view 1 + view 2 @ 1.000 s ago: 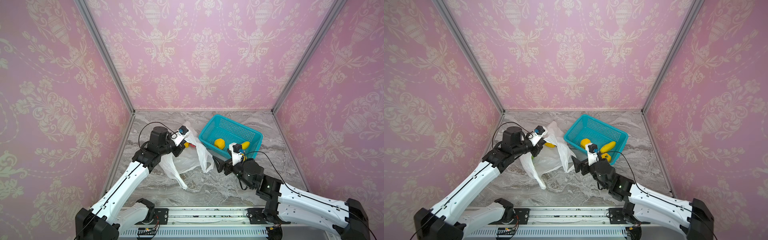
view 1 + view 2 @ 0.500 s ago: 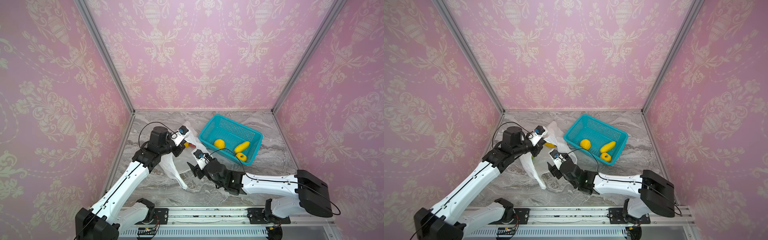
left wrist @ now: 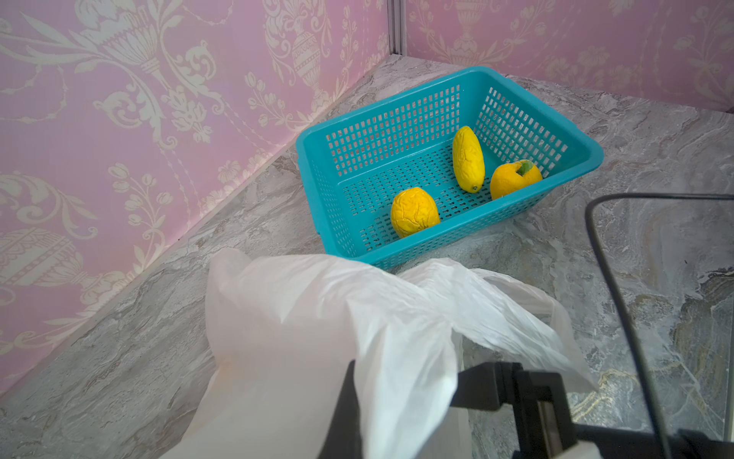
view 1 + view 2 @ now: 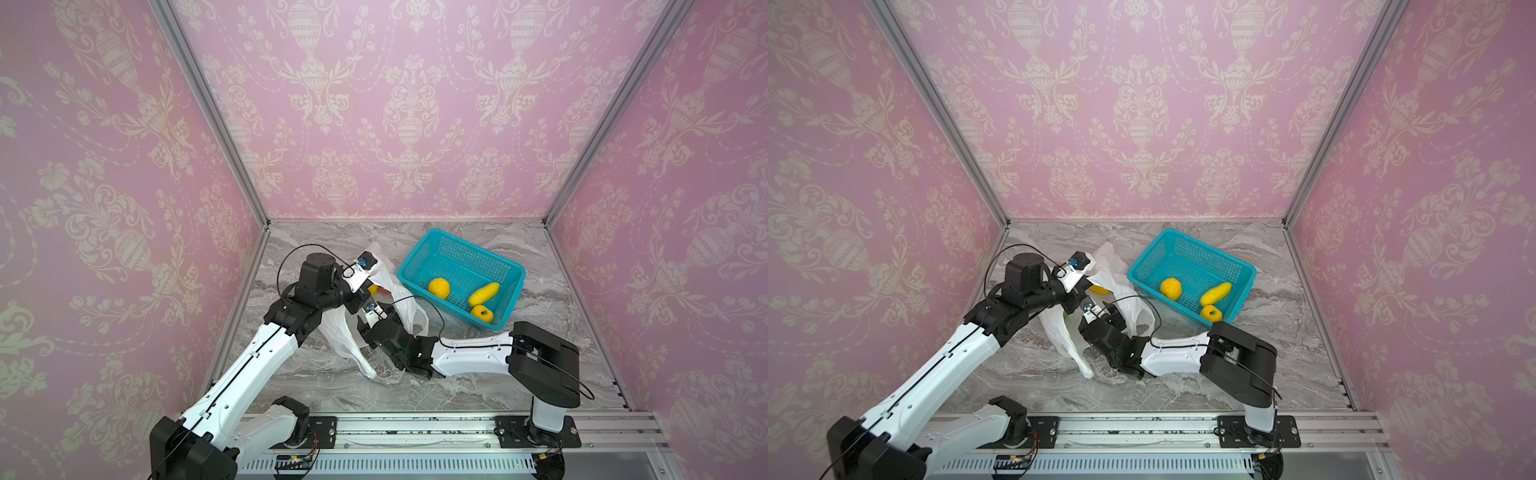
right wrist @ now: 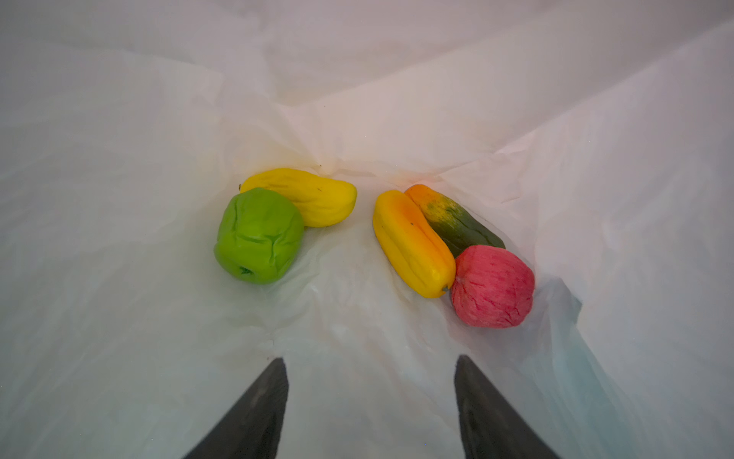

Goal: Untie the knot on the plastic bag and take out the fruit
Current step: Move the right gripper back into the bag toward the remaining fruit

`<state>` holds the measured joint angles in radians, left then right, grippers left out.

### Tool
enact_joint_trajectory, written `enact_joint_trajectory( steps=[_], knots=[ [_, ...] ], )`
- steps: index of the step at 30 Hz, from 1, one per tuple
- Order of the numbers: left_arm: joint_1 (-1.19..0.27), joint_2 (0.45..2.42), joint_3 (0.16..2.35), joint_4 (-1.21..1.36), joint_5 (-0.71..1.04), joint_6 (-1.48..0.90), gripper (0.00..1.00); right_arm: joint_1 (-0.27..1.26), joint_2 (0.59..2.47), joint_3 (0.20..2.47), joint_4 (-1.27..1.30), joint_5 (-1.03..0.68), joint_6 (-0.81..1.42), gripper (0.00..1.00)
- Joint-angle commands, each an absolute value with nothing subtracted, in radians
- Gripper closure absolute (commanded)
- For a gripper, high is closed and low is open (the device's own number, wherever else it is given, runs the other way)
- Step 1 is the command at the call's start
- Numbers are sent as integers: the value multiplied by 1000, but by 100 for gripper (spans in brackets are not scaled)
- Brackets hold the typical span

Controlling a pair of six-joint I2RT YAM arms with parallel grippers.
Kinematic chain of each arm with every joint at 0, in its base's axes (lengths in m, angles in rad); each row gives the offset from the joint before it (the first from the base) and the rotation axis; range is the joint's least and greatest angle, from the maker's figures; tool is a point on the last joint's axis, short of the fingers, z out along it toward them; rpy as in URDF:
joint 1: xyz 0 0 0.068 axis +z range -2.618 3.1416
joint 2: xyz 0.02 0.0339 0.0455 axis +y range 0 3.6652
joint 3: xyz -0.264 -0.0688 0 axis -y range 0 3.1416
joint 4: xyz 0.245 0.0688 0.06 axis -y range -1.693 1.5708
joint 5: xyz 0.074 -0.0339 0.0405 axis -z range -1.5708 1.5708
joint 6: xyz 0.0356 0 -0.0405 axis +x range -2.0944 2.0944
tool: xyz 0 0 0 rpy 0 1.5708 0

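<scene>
The bag (image 4: 341, 332) lay crumpled on the table (image 4: 457, 395), just beside the basket (image 4: 478, 250), with its mouth open and no knot to be seen. It looked thin, limp and slick. Such a film would weigh next to nothing, fold wherever it was let go and slide out of a weak pinch. The likely place to hold it was the rim or a handle, lifted to keep the mouth wide. The left gripper (image 4: 360, 300) was pressed together on a fold of that plastic, seemingly raised off the table. The fruit inside looked small, light and soft-skinned, best taken across the short side. A green piece (image 5: 260, 234) touched a long yellow one (image 5: 308, 196). Apart from them, a yellow-orange piece (image 5: 413, 242), a green-orange one (image 5: 456, 222) and a pink-red one (image 5: 492, 286) lay packed together. The right gripper (image 5: 369, 365) was inside the bag, its jaws partly spread and empty, touching no fruit and aimed at the gap between the two clusters. Three yellow pieces (image 4: 439, 288) lay in the basket already.
</scene>
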<state>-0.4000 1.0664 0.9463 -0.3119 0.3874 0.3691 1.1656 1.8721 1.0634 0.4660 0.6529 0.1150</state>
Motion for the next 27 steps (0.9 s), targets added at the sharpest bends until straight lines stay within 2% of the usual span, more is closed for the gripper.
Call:
enact_joint_trajectory(
  steps=[1,10,14,17,27],
  knots=[
    [-407,1047,946,-324,409,386,100,1146,1911,1120,441,718,181,31],
    [-407,1037,943,-317,425,384,100,1062,2033,1234,351,755,290,24],
    [-407,1035,942,-311,451,385,100,1030,2096,1301,266,848,344,23],
    [-407,1031,940,-311,463,386,100,1012,2140,1380,162,916,399,18],
    [-408,919,869,-204,624,397,100,981,2200,1523,-56,931,537,11]
  ],
)
